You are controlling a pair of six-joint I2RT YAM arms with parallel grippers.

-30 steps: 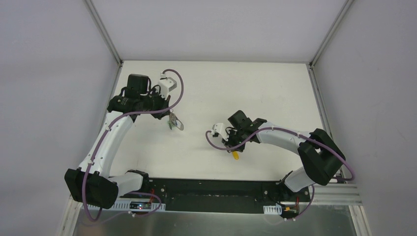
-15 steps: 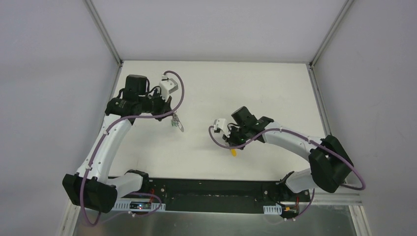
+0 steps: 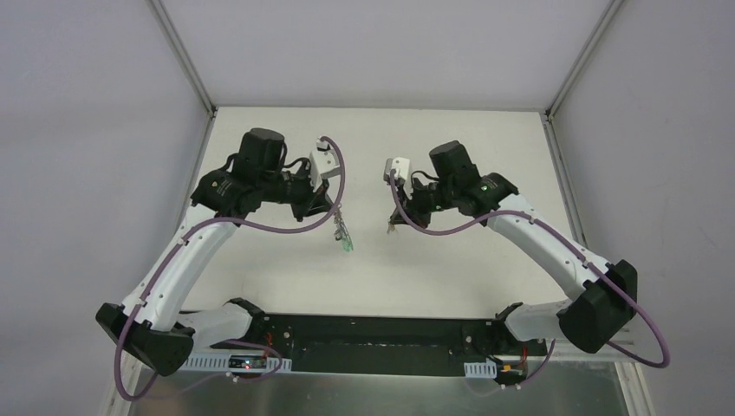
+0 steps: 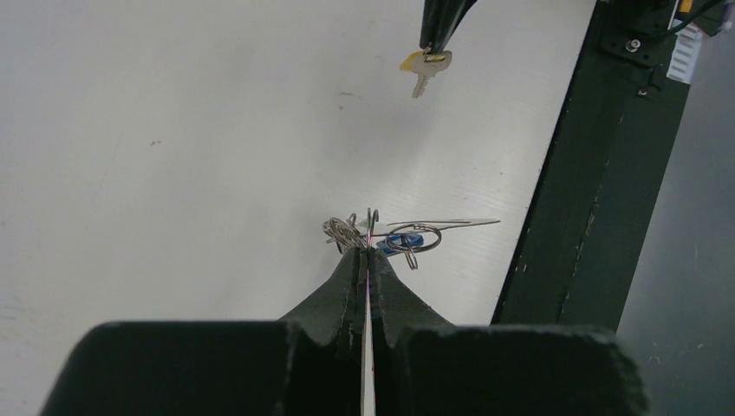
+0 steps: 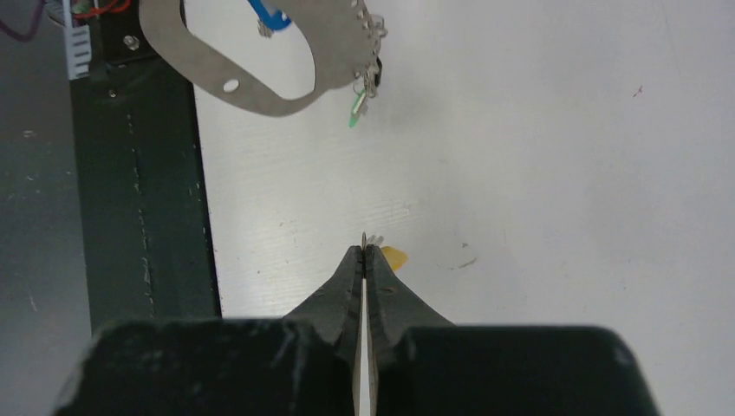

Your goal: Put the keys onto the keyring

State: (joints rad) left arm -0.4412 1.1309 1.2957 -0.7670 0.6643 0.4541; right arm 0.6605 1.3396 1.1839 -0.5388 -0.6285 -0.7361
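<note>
My left gripper (image 3: pixel 334 217) is shut on the pale grey keyring (image 3: pixel 345 238) and holds it above the table. In the left wrist view the gripper (image 4: pixel 367 251) pinches the keyring (image 4: pixel 451 223) edge-on, with small wire rings (image 4: pixel 345 231) and a blue key (image 4: pixel 403 242) hanging at the tips. My right gripper (image 3: pixel 392 227) is shut on the yellow-orange key (image 4: pixel 422 68), a short way right of the keyring. In the right wrist view the gripper (image 5: pixel 364 251) holds the yellow key (image 5: pixel 394 256); the keyring (image 5: pixel 334 48) hangs ahead with a green key (image 5: pixel 356 111) and a blue key (image 5: pixel 264 13).
A black rail (image 4: pixel 598 173) runs along the table's near edge and shows in the right wrist view (image 5: pixel 139 217) too. Grey walls and metal corner posts (image 3: pixel 182 61) enclose the white table (image 3: pixel 485 147).
Both arms have risen and swung towards the middle. The right gripper lifted the yellow key off the table and moved it back; the left gripper carried the keyring to the right, close to it.
</note>
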